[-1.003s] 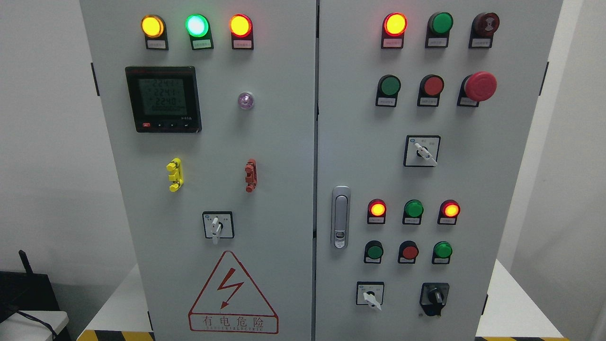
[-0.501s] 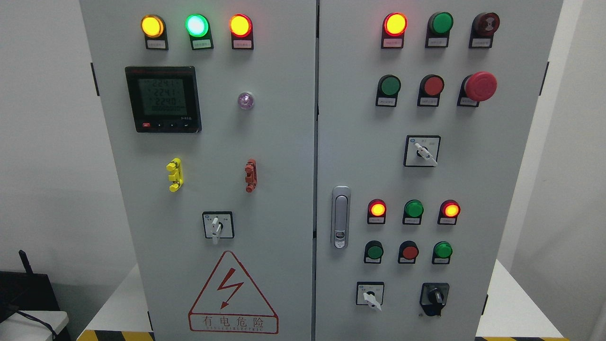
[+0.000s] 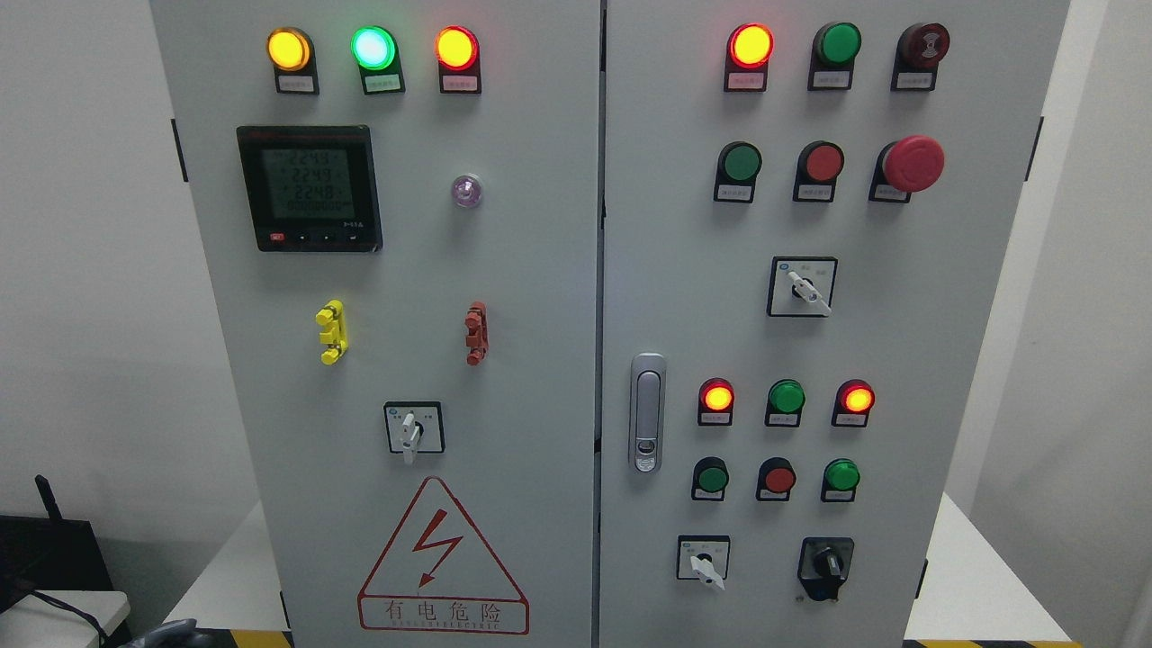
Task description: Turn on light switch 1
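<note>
From the head view, the left robot hand [image 3: 166,635] barely pokes in at the bottom-left edge; I cannot tell its finger state. The light switch [image 3: 414,428] sits on the cabinet's left door [image 3: 504,270], well above and right of it.

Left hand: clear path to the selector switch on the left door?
Probably yes. The left hand only peeks in at the bottom edge, and nothing stands between it and the selector switch above the warning sticker.
</note>
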Robot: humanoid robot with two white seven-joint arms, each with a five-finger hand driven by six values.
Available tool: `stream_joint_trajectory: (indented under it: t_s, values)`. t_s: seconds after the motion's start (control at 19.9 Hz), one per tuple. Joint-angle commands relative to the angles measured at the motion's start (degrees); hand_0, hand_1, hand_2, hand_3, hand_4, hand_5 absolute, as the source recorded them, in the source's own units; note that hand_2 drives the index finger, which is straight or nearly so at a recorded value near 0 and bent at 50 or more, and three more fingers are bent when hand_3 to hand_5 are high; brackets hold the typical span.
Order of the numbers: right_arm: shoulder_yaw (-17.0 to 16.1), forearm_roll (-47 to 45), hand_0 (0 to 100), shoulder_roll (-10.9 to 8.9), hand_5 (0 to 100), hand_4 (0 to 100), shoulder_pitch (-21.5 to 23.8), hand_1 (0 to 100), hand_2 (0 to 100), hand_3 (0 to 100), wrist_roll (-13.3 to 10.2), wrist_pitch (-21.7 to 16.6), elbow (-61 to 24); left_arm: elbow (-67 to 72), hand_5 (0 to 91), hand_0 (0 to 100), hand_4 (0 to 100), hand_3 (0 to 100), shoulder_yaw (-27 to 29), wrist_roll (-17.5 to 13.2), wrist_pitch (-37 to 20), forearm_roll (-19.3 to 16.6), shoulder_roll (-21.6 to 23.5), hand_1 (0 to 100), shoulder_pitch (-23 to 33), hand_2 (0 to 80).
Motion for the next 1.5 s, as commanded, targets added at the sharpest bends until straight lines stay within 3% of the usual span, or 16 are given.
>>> stream_joint_trajectory:
  t_s: [0.0,0.2,0.55,1.45]
  values:
    - [0.0,-1.06,12,-0.01,0,0,0.0,39,0,0,-0.03,-0.01,0.02,-3.01,57.2,4,65,63,-12.74,2.27,3.57,-3.88,-2.62,39,-3.31,44.2]
    - [0.0,-1.06,12,-0.01,0,0,0.0,39,0,0,-0.03,-0.01,0.02,-3.1,60.0,4,67,65,-17.05,8.23,9.19,-5.28,-3.06,44,-6.65,46.8]
    - [0.0,-1.06,12,-0.01,0,0,0.0,39,0,0,-0.03,-0.01,0.02,-2.93,63.6,3,71,67,-21.98,14.21,16.84,-8.27,-3.85,51,-11.22,50.6]
    - [0.0,-0.97,12,-0.01,0,0,0.0,39,0,0,-0.03,-0.01,0.02,-2.75,64.5,10,71,67,-25.32,23.1,31.7,-11.08,-5.17,56,-17.03,51.5]
